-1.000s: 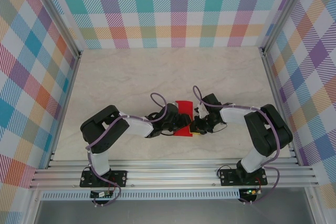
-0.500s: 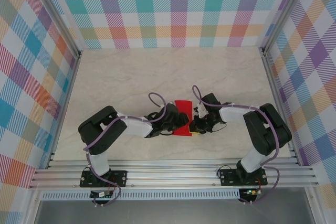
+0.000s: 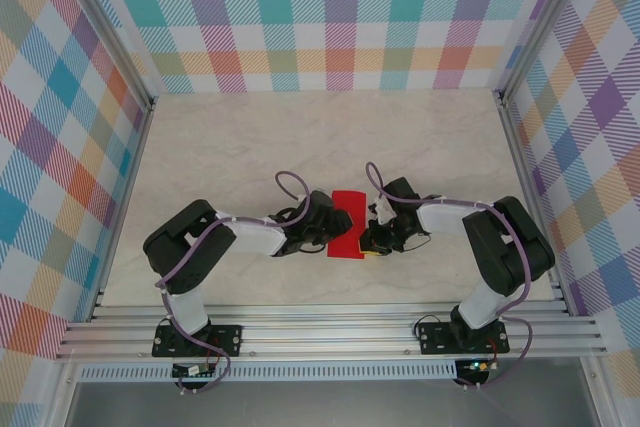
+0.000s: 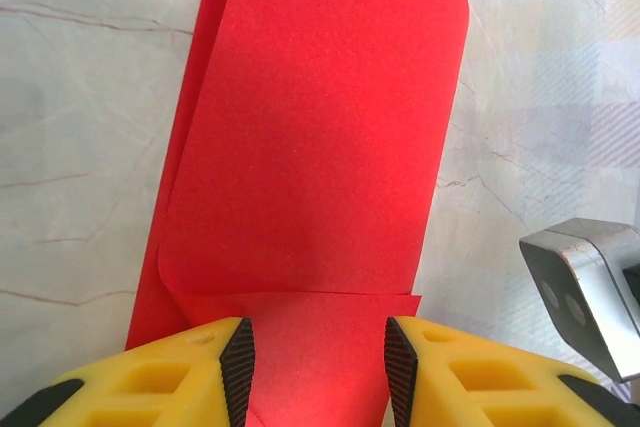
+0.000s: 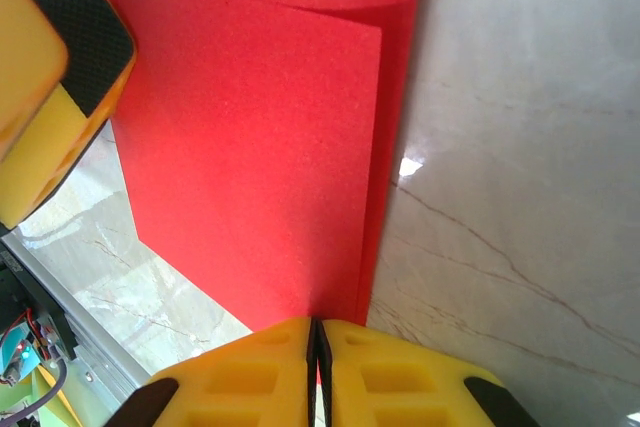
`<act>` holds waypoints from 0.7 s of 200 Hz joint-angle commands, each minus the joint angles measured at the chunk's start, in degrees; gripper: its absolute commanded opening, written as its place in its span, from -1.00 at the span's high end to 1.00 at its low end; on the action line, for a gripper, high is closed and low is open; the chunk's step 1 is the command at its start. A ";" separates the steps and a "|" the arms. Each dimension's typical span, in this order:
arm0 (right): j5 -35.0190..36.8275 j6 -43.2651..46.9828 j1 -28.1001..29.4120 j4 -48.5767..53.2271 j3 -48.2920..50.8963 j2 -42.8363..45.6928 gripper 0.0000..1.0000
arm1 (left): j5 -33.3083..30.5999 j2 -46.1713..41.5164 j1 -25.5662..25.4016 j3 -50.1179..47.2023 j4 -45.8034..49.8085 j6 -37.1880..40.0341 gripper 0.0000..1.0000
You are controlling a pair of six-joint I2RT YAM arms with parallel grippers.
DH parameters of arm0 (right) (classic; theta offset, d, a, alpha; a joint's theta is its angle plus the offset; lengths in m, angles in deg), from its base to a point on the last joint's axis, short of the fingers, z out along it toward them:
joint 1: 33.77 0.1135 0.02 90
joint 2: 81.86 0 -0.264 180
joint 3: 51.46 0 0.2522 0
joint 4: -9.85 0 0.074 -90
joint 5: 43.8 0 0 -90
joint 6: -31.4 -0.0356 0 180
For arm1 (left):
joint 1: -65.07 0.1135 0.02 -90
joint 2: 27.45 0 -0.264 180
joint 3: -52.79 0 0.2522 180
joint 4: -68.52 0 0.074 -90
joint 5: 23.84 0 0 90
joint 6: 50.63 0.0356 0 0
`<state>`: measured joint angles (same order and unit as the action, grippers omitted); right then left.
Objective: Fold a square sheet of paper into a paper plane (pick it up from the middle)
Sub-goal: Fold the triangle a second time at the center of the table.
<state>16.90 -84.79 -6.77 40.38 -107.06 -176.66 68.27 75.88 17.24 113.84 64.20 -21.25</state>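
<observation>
Marble tabletop [image 3: 250, 147]; right gripper [image 5: 316, 325] pinching the paper plane [image 5: 250, 127], left gripper [image 4: 318, 347] spread astride it.

Red paper plane [image 3: 349, 219] flat on pale desk [image 3: 250, 147], immediately right of left gripper [image 3: 331, 236], immediately left of right gripper [image 3: 368, 243].

This is a robotics lab test cell. An aluminium extrusion frame [image 3: 330, 332] boxes in the bay, with printed plaid walls [image 3: 340, 17] on three sides and a marble-look tabletop [image 3: 330, 137]. The left arm [image 3: 200, 247] and right arm [image 3: 505, 247] sit bolted to the front rail, with exposed cables [image 3: 290, 185] looping off them.
</observation>
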 commanded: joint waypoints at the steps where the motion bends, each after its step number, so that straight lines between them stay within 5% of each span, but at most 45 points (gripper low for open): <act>1: 4.96 -0.23 -0.29 3.09 0.67 -2.31 0.75 | -3.85 -0.62 2.79 0.05 5.82 1.65 0.15; 140: 4.46 0.08 -0.31 3.01 0.70 -2.39 0.75 | 2.95 -5.10 5.75 1.75 4.64 2.63 0.09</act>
<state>16.88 -84.77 -6.77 40.34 -107.08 -176.70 69.60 74.02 22.90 115.04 68.85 -20.33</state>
